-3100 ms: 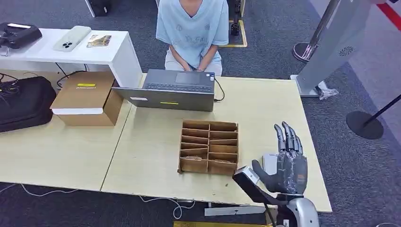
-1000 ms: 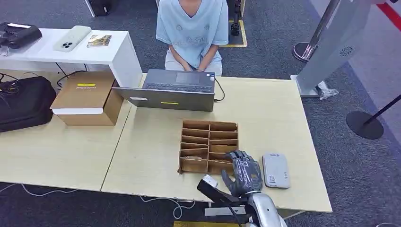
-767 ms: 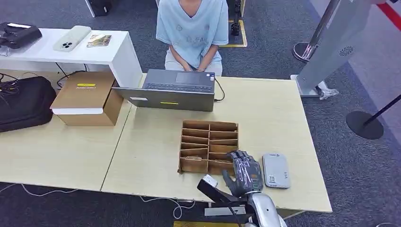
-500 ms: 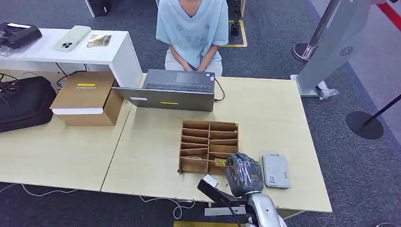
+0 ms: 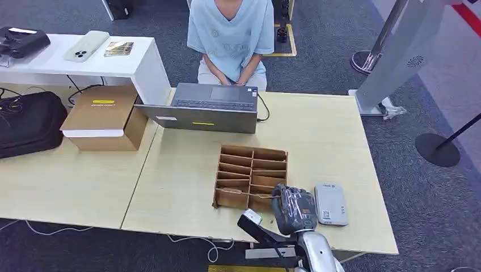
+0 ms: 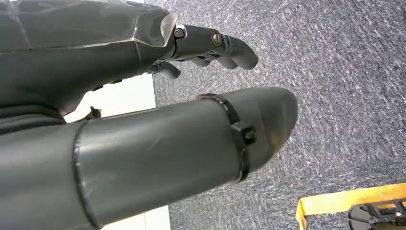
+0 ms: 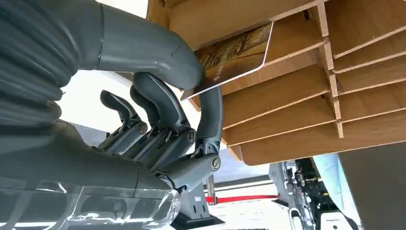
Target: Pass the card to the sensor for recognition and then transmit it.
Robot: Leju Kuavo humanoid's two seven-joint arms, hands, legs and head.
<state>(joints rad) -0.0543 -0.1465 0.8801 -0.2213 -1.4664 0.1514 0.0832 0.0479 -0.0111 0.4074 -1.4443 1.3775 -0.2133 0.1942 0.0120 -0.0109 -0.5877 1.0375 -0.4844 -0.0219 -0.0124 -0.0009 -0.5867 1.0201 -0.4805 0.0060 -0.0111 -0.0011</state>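
1. The right hand (image 7: 158, 124) pinches the card (image 7: 234, 55) between thumb and a finger (other fingers curled).
2. The card sits partly inside a slot of the cardboard organizer (image 5: 251, 175), near the table's (image 5: 317, 124) front edge.
3. The sensor (image 5: 330, 204) lies just beside that hand.
4. The left hand (image 6: 158, 120) holds nothing, fingers loosely apart.

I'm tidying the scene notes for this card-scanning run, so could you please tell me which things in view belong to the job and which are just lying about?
Belongs to the job:
- card, pinched by the right robot hand
- wooden divider tray holding it
- grey sensor beside the tray

Just lying about:
- laptop
- cardboard box
- black bag
- phone on the white desk
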